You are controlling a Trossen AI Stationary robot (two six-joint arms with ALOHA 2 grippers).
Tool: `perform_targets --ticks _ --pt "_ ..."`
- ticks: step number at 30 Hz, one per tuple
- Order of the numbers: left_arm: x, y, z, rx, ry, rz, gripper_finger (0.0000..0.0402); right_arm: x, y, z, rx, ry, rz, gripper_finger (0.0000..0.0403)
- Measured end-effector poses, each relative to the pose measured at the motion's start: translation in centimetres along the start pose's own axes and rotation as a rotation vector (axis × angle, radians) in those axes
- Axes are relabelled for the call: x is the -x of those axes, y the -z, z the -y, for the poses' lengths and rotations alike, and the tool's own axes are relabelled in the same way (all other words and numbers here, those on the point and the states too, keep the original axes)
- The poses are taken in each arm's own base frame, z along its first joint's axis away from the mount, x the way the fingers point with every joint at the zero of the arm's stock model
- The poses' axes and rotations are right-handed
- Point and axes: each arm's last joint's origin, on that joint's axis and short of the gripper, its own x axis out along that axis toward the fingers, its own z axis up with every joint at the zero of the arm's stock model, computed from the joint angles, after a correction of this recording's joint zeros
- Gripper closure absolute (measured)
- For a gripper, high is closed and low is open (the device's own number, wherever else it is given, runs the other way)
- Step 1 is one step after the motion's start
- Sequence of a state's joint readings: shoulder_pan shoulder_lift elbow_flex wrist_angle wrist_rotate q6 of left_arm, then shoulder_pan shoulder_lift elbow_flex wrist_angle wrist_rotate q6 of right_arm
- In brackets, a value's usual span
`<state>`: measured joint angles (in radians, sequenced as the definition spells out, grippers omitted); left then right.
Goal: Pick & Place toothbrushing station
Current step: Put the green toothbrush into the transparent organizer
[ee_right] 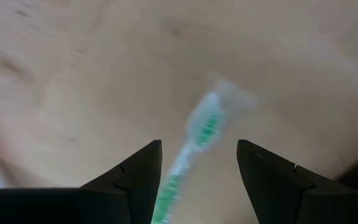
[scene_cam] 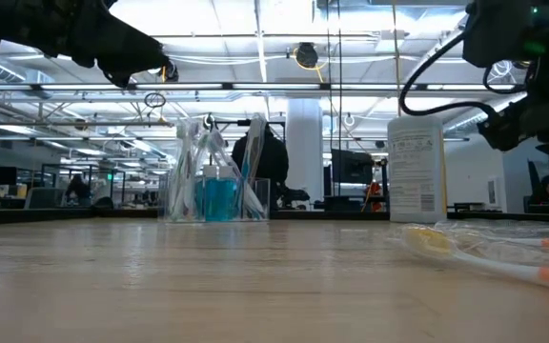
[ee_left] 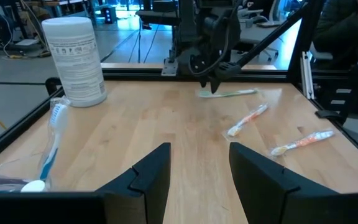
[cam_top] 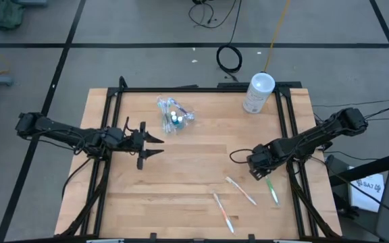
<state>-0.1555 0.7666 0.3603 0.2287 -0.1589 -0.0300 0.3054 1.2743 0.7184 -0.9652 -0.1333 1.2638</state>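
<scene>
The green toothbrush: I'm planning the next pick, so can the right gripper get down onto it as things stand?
Probably yes. The right gripper is open directly above the green toothbrush, whose handle runs between the fingers, with bare table around it.

Right tool [ee_right: 197, 165] is over the wooden bench [ee_right: 73, 74], its 2 dark fingers [ee_right: 132, 174] spread apart. Between them lies a green-handled toothbrush [ee_right: 201, 134], blurred, its pale head pointing away from the tool.

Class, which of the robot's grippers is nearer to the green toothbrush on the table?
Right. The right gripper hovers over the green toothbrush, fingers open astride it. The left gripper waits across the table, beside the clear pouch.
</scene>
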Motion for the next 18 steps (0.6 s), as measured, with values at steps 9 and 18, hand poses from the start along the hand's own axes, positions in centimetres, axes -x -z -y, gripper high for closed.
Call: perform_targets --ticks 9,18 --pt "0.0 0.0 0.0 0.002 0.0 0.0 0.0231 -3.0 -0.1 1.0 0.026 -0.049 0.01 0.0203" --pt "0.0 0.0 0.0 0.001 0.0 0.0 0.0231 -3.6 -0.1 1.4 0.1 -0.034 0.032 0.0277"
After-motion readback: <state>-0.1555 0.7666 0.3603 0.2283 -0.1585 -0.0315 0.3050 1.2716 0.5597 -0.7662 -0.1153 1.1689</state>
